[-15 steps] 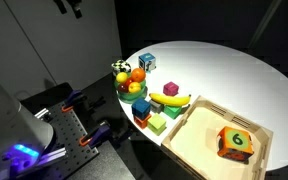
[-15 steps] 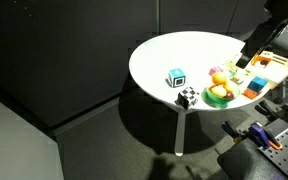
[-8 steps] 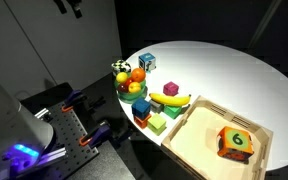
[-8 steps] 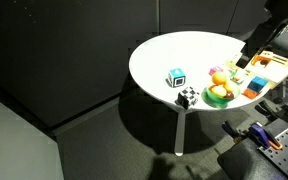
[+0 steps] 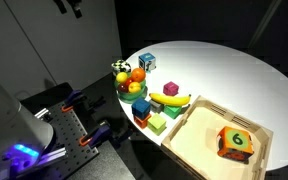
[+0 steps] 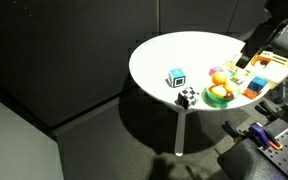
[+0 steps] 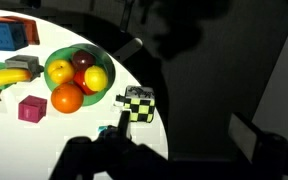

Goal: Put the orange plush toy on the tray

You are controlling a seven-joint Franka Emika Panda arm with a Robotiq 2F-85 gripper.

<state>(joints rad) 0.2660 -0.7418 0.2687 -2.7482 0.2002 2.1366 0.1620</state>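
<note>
The orange plush toy (image 7: 68, 98) is a small round ball at the rim of the green bowl (image 7: 59, 60), by the pink cube (image 7: 31, 108). I cannot tell whether it lies in the bowl or against it. In an exterior view it shows at the bowl's far side (image 5: 138, 75). The light wooden tray (image 5: 199, 140) stands at the table's near right and holds the orange-red cube marked "6" (image 5: 235, 142). My gripper (image 7: 179, 150) hangs high above the table's edge, open and empty, well away from the toy. It sits at the top of an exterior view (image 5: 69, 7).
The bowl holds other fruit toys (image 7: 89, 75). A banana (image 5: 171, 98), blue (image 5: 141, 108) and green (image 5: 157, 124) cubes lie between bowl and tray. A checkered cube (image 7: 137, 104) and a blue-white cube (image 5: 146, 62) stand near the table edge. The robot base is beside the table.
</note>
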